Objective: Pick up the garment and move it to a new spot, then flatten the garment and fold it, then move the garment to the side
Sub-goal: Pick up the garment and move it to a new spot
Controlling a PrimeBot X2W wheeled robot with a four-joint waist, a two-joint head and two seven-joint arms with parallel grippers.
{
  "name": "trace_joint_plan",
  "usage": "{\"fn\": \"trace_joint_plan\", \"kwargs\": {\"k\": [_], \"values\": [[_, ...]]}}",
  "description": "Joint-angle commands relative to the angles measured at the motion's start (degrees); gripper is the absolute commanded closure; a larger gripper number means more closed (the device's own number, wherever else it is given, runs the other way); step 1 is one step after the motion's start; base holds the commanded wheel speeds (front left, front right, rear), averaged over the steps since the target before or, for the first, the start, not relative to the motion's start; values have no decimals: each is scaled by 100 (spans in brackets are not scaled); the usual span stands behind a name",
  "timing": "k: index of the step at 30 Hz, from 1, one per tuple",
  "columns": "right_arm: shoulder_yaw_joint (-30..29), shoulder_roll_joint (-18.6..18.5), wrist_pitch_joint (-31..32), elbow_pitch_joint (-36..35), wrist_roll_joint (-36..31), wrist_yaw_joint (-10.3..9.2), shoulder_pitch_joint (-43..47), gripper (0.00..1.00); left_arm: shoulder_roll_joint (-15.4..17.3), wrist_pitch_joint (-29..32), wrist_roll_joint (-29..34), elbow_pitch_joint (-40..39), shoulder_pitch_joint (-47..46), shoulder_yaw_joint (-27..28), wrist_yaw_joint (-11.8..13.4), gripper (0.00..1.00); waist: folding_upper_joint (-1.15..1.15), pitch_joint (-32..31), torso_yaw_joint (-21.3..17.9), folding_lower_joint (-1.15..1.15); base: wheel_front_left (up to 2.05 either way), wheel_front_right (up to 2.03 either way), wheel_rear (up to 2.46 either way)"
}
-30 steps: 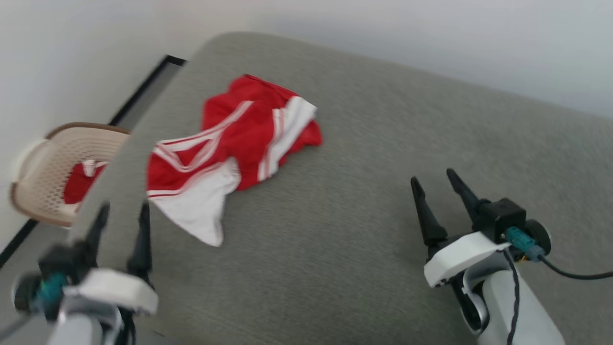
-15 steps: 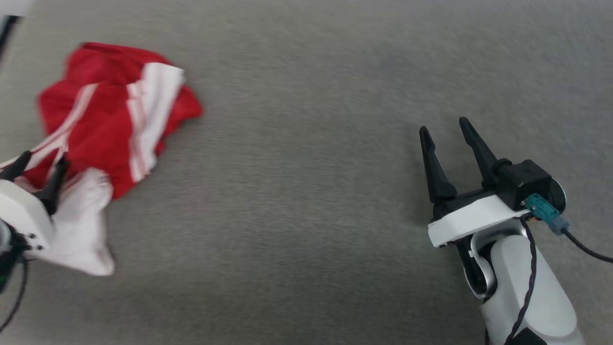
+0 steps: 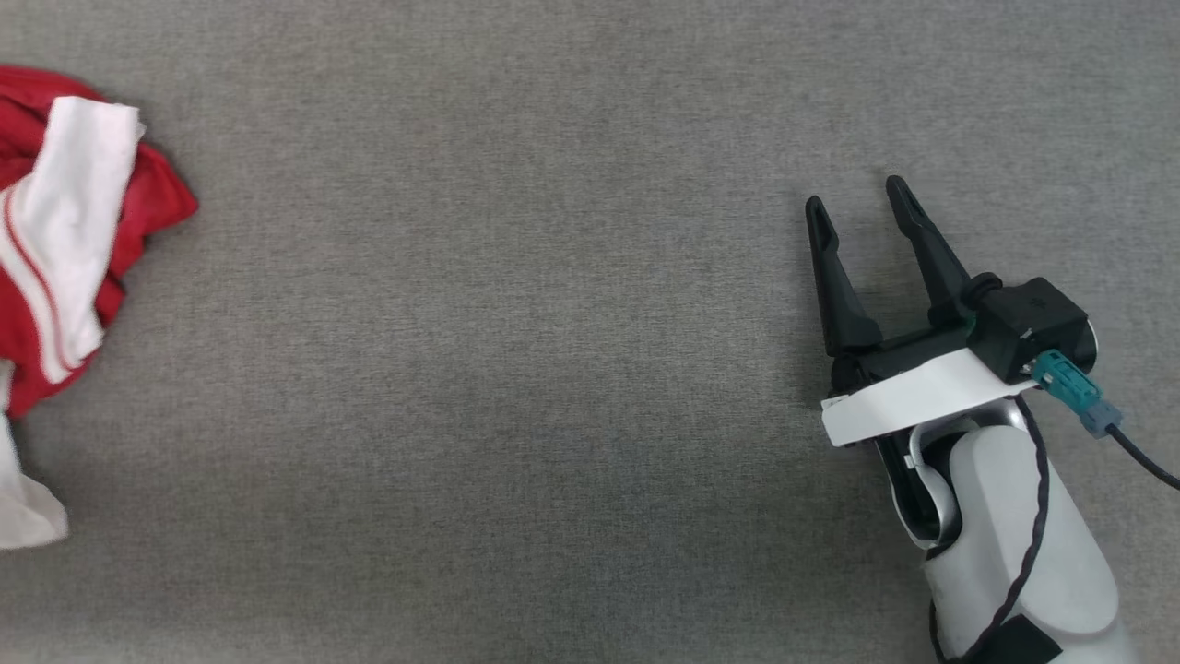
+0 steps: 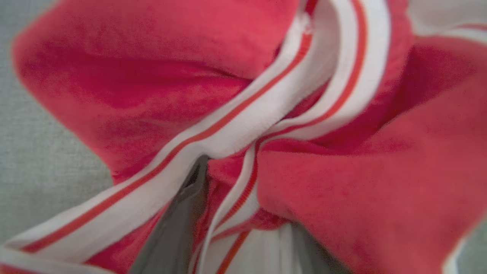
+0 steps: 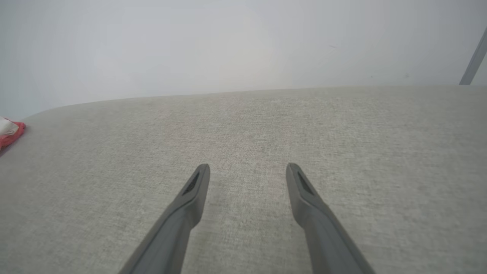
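Observation:
The garment [image 3: 55, 240], red with white sleeves and striped trim, lies crumpled at the left edge of the head view. In the left wrist view its red folds and white striped trim [image 4: 266, 106] press right up against the camera. My left gripper [image 4: 247, 167] is pushed into these folds. One dark finger [image 4: 179, 220] shows and the other is mostly covered by cloth. The jaws stand apart with fabric between them. My right gripper [image 3: 857, 195] hovers open and empty over bare grey surface far to the right. A corner of the garment [image 5: 9, 133] shows in the right wrist view.
The wide grey fabric surface [image 3: 516, 369] stretches between the garment and my right arm. A pale wall [image 5: 243, 45] rises behind its far edge, and a thin grey bar [image 5: 473, 61] leans at the right.
The head camera has swung right, so the garment slid to the picture's left edge and the basket left the view. My left gripper went from beside the garment into its folds.

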Motion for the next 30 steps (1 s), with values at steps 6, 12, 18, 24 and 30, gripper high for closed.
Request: {"fn": "trace_joint_plan", "kwargs": {"k": [6, 12, 18, 24, 30], "values": [[-42, -7, -14, 22, 166, -1, 153, 0, -280, -793, -54, -94, -350, -408, -8, 100, 0, -378, 30, 0, 0, 0, 0], [77, -7, -14, 66, 438, -1, 253, 0, 34, -1073, -334, -957, -708, -691, 11, 100, 0, -761, -31, 0, 0, 0, 0], [149, -12, -14, 44, 742, -2, 344, 0, 169, -796, -358, -2051, -1130, -1033, 10, 100, 0, -906, -264, 0, 0, 0, 0], [168, -8, -14, -69, 1131, -1, 426, 0, 105, -341, -551, -3318, -1710, -1377, 10, 100, 0, -812, -773, 0, 0, 0, 0], [258, -6, -14, -203, 1582, -1, 488, 0, -511, 184, -844, -4032, -2431, -1571, 10, 100, 0, -601, -1377, 0, 0, 0, 0]]}}
